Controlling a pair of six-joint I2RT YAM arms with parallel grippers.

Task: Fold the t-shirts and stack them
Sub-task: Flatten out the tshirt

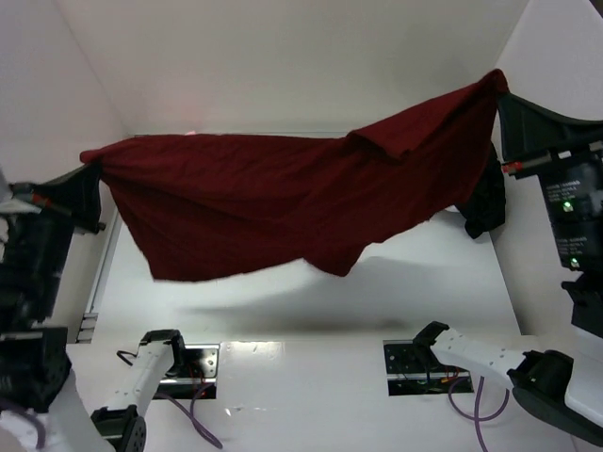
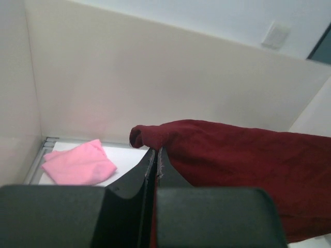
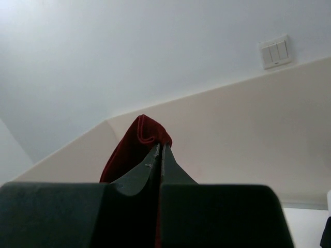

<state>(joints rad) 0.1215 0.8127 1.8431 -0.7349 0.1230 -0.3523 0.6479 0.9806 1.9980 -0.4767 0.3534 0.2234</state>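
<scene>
The dark maroon t-shirt [image 1: 283,202] hangs stretched in the air between both grippers, well above the table. My left gripper [image 1: 94,174] is shut on its left corner; in the left wrist view [image 2: 156,151] the maroon cloth [image 2: 243,165] bunches at the fingertips. My right gripper [image 1: 499,89] is shut on its right corner, higher up; the right wrist view [image 3: 161,147] shows a maroon fold [image 3: 139,139] pinched there. A light pink t-shirt [image 2: 77,163] lies folded on the table at the far left. A black t-shirt [image 1: 485,202] lies at the far right, partly hidden behind the maroon one.
White walls enclose the table on the left, back and right [image 1: 311,56]. A metal rail [image 1: 99,273] runs along the left wall. The arm bases [image 1: 141,377] and cables sit at the near edge. The white basket is out of view.
</scene>
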